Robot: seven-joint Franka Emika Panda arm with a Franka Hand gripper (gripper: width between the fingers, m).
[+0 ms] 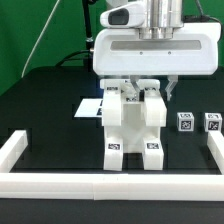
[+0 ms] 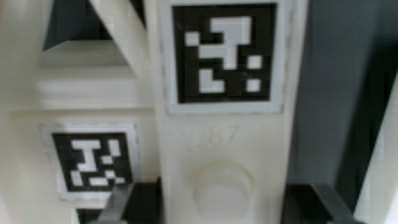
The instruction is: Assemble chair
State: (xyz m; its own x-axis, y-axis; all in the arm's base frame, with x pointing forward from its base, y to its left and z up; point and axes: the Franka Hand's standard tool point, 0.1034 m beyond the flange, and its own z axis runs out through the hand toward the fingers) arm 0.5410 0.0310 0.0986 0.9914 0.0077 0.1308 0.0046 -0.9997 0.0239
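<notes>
Chair [image 1: 135, 125] being held at its top by the pincer [image 1: 143, 93].
A tagged upper piece is being clamped between the pincer's fingers, the whole lying on its back mid-desk [image 1: 50, 120]; two small tagged blocks [image 1: 185, 122] are lying nearby, toward the exterior view's right.

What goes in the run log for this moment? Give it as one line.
gripper: shut on chair upper part | chair: lying on its back, partly built | two loose tagged pieces: exterior view's right, apart from chair
</notes>
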